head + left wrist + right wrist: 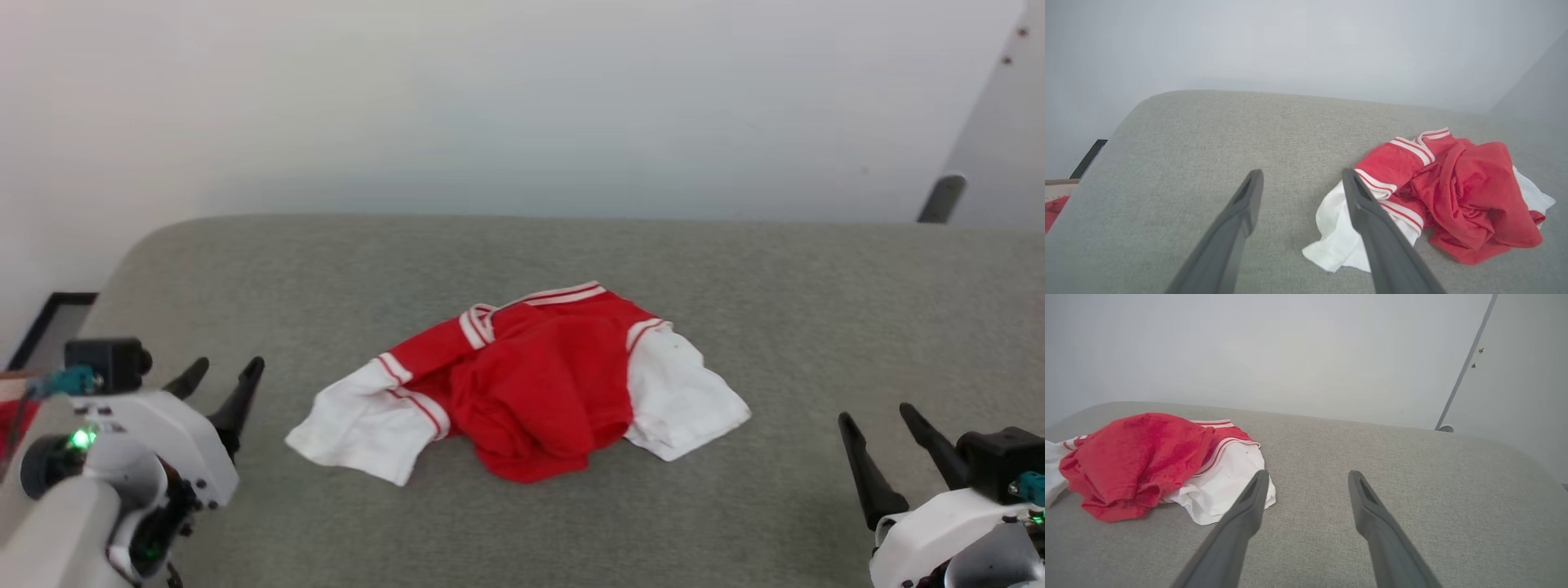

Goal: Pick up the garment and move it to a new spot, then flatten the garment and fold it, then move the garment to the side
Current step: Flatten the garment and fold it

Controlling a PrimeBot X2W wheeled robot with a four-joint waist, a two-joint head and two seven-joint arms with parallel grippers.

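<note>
**Both grippers spread and empty, T-shirt heaped mid-surface**

Closest to me, the left gripper (229, 366) sits at the lower left of the head view. Its two dark fingers are spread apart with nothing between them. From its own wrist camera, one finger crosses in front of a white sleeve, but from the head view I see that gripper clear of the cloth, just beside it. The right gripper (875, 415) sits at the lower right, fingers likewise parted and empty, standing off from the other sleeve with bare fabric between.

Between the two grippers, a little farther out, the red T-shirt (531, 384) lies crumpled on the grey fabric surface (775, 278), roughly at its middle. The red body is bunched into a wrinkled heap at the centre. One white sleeve spreads flat toward my left and the other toward my right. The white-and-red striped trim shows at both sleeve seams and along the neckline on the shirt's far side.

Past the shirt, the surface runs bare to its far edge, which rounds off at the far left corner. A dark frame (57, 314) shows low beside that corner. Behind everything is a plain pale wall (490, 106), and at the far right a pale panel (1000, 122) leans across the corner of my view
</note>
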